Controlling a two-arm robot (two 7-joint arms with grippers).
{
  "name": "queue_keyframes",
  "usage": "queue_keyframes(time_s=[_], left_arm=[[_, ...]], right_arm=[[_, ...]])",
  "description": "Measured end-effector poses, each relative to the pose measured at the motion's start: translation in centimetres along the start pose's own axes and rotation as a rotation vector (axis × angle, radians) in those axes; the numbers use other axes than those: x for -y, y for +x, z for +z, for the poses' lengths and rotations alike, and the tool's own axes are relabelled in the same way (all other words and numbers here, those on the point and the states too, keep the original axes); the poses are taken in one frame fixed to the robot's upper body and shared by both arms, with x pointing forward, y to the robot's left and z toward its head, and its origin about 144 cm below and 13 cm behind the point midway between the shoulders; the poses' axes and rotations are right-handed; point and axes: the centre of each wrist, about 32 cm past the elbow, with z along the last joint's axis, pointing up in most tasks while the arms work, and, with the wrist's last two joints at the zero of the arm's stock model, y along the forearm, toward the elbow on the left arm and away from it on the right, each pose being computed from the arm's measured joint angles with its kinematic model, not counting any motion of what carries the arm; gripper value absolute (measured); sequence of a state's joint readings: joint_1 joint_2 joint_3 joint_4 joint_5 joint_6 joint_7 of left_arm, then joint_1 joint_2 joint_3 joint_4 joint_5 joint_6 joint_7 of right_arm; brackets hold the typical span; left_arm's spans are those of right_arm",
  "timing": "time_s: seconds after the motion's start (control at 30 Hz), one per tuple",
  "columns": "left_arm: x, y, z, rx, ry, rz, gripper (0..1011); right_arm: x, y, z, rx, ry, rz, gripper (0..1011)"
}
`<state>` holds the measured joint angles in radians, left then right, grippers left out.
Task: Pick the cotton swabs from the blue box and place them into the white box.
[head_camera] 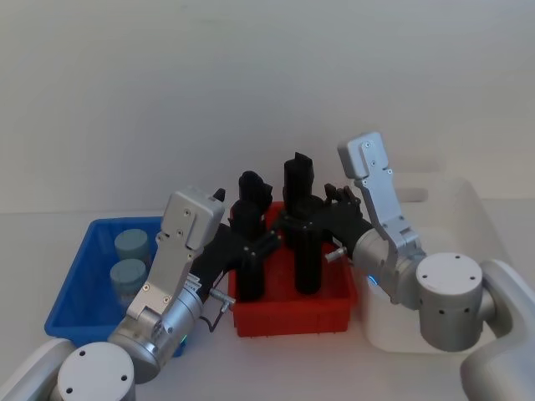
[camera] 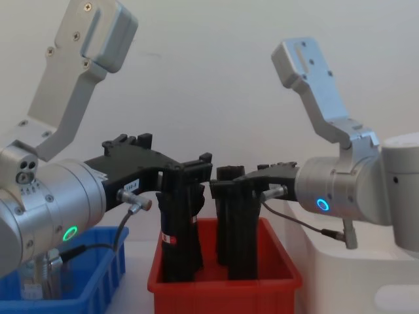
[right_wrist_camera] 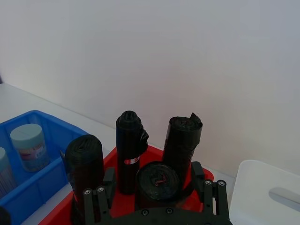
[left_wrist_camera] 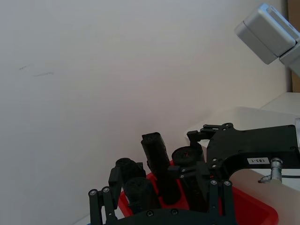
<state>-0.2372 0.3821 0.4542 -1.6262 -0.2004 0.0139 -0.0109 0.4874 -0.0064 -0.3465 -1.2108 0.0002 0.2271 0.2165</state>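
Left gripper (head_camera: 267,242) and right gripper (head_camera: 289,223) hang over the red bin (head_camera: 292,322) — both wide, empty. Cotton swabs (head_camera: 129,276) sit in the blue box (head_camera: 73,288).

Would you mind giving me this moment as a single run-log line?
stage: pre-pick | left gripper: over red bin | right gripper: over red bin | cotton swabs: two in blue box

Tall black rolls (head_camera: 305,251) crowd the red bin (head_camera: 292,319)
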Motion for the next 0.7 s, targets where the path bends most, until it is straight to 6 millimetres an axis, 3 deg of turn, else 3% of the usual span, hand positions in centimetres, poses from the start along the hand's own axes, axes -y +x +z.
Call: queue_keyframes(time_s=[0.7], left_arm=[[0.0,0.0,0.0,0.000,0.000,0.000,1003]], right_arm=[[-2.3,-0.5,-1.1,0.017,-0.071,-0.002,1002]])
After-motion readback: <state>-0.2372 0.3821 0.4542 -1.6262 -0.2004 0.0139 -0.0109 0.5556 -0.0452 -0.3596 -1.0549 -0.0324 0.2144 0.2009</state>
